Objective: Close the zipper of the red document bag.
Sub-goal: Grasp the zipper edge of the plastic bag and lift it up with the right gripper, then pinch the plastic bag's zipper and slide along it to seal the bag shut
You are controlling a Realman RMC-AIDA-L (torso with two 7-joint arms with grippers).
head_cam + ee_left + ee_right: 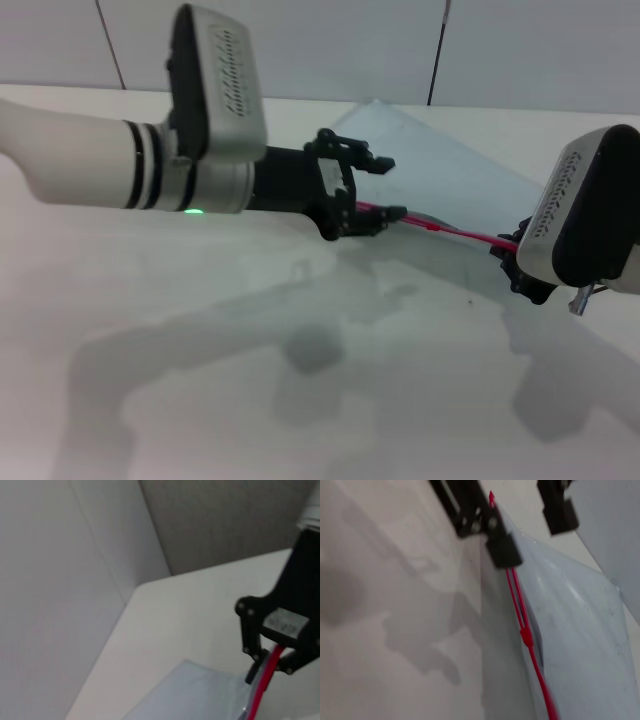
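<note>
The red document bag (pixel 440 165) is a pale translucent sleeve lying across the back right of the table. Its zipper (pixel 455 232) is the red strip along the near edge. My left gripper (pixel 392 188) is open at the zipper's left end: the lower finger (pixel 502 550) hovers over the red strip and the upper finger is well apart above the sleeve. In the right wrist view a red slider (pixel 526 637) sits partway along the zipper, and the strip splits in two between it and that finger. My right gripper (pixel 520 268) is at the zipper's right end, with the strip (pixel 262 690) running into it.
The white table (pixel 200 330) spreads out in front of the bag, with arm shadows on it. Grey wall panels (pixel 330 50) stand close behind. The left wrist view shows the table's far edge (pixel 150 587) meeting the wall.
</note>
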